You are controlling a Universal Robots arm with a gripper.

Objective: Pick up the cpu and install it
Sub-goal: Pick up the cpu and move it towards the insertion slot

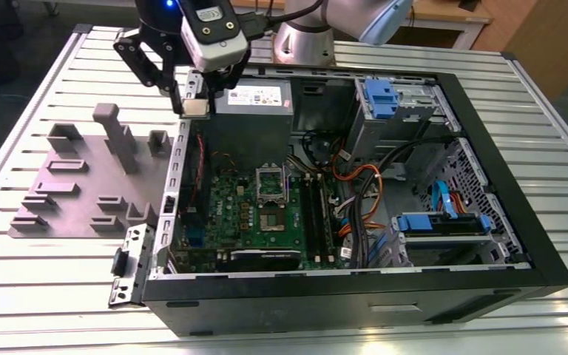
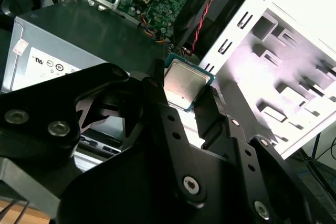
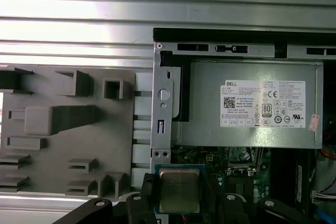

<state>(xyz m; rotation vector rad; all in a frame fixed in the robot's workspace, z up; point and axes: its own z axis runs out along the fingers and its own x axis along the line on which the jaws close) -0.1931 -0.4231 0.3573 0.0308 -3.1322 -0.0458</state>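
The claw (image 1: 195, 108) is closed on the cpu (image 1: 196, 109), its two black fingers (image 2: 209, 109) pressing on opposite edges of the chip and standing apart only by the chip's width. The cpu (image 2: 185, 83) is a small flat square. Its metal lid is a dull silver-gray with a soft sheen and rounded corners, set on a thin green-blue board that shows as a narrow rim all round. In the first wrist view the cpu (image 3: 179, 190) sits level between the fingers, lid toward the camera.

In the exterior view the chip hangs in the air, clear of every surface. It is above the wall of the open computer case (image 1: 521, 244) on the exterior view's left, near the case's far corner. Just inside that corner lies the power supply (image 1: 252, 96), a gray box with a white label. Further into the case is the green motherboard (image 1: 234, 214), with its socket (image 1: 270, 220) well apart from the chip and the silver socket frame (image 1: 270, 180) raised beside it. Orange cables (image 1: 358, 177) and blue drive brackets (image 1: 381, 95) fill the case's other side.

Outside the case, against that same wall, a gray fixture plate (image 1: 86, 177) with slots and upright blocks lies on the ribbed metal worktop (image 1: 47, 296).
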